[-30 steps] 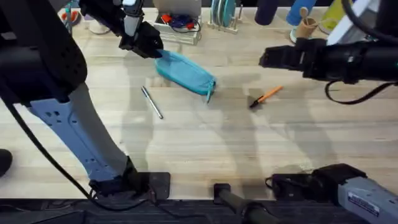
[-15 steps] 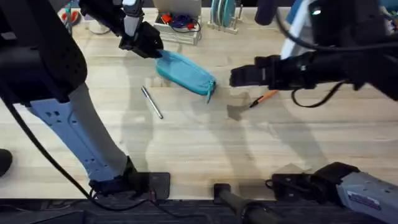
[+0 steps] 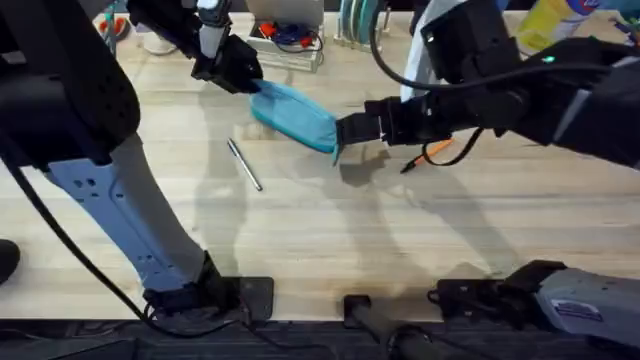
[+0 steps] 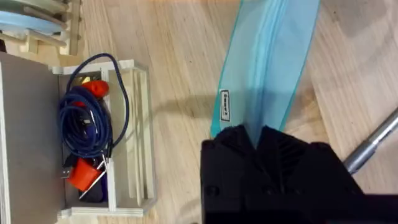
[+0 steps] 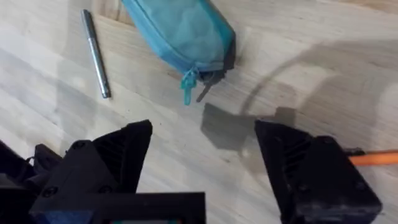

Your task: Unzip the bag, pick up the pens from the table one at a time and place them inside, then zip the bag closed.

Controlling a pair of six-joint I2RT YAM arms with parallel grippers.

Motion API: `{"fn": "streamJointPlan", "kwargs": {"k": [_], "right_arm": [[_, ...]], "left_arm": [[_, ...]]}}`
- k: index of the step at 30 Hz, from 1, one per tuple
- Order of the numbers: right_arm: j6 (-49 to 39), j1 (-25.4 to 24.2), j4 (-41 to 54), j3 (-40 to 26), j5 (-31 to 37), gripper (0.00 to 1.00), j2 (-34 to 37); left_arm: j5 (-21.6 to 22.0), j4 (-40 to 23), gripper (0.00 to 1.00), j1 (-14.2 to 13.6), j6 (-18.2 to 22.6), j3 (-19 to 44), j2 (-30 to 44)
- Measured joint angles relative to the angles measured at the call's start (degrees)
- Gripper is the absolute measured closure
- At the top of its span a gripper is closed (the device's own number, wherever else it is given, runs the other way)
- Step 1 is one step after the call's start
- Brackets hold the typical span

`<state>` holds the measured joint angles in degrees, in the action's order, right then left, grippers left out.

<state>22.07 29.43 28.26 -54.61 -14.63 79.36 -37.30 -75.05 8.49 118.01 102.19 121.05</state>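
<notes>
The bag lies zipped on the bench, slightly toward 11 o'clock from centre, its long axis running from 10 o'clock to 4 o'clock. The left tool is clenched on the bag's 10 o'clock end. The right tool is released, jaws spread wide, just beside the 4 o'clock end, where the pull tab hangs.

Hazards:
- The pull tab is small and limp. A closure slightly off line would probably pinch fabric or miss entirely.
- If the left tool's hold on the bag end is shallow, a zipper pull could drag the bag across the bench instead of opening it.
- The orange pen lies just beside the right arm, at 3 o'clock from the bag. A low sweep could knock it away.

Surroundings:
- The silver pen lies at 7 o'clock from the bag, apart from it and unobstructed.
- A wooden tray holding a coiled blue cable stands near the left tool, at the bench's 12 o'clock edge. It limits room to draw the bag that way.
</notes>
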Motion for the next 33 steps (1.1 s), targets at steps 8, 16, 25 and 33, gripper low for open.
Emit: {"fn": "streamJointPlan", "kwargs": {"k": [8,16,25,33], "right_arm": [[0.52,0.60,-4.34,0.00,0.02,0.005,4.07],[4.12,1.16,-6.41,-0.09,0.00,0.004,7.43],[5.26,2.84,-11.61,-0.11,0.00,0.005,12.45],[5.85,3.08,-13.50,-0.11,0.00,0.012,13.41]], "left_arm": [[0.00,0.00,0.959,0.00,-0.01,0.00,0.00],[0.00,0.00,0.959,0.00,-0.01,0.00,0.00],[0.00,0.00,0.958,0.00,0.00,0.00,0.00],[0.00,0.00,0.959,0.00,-0.02,0.00,0.00]]}}
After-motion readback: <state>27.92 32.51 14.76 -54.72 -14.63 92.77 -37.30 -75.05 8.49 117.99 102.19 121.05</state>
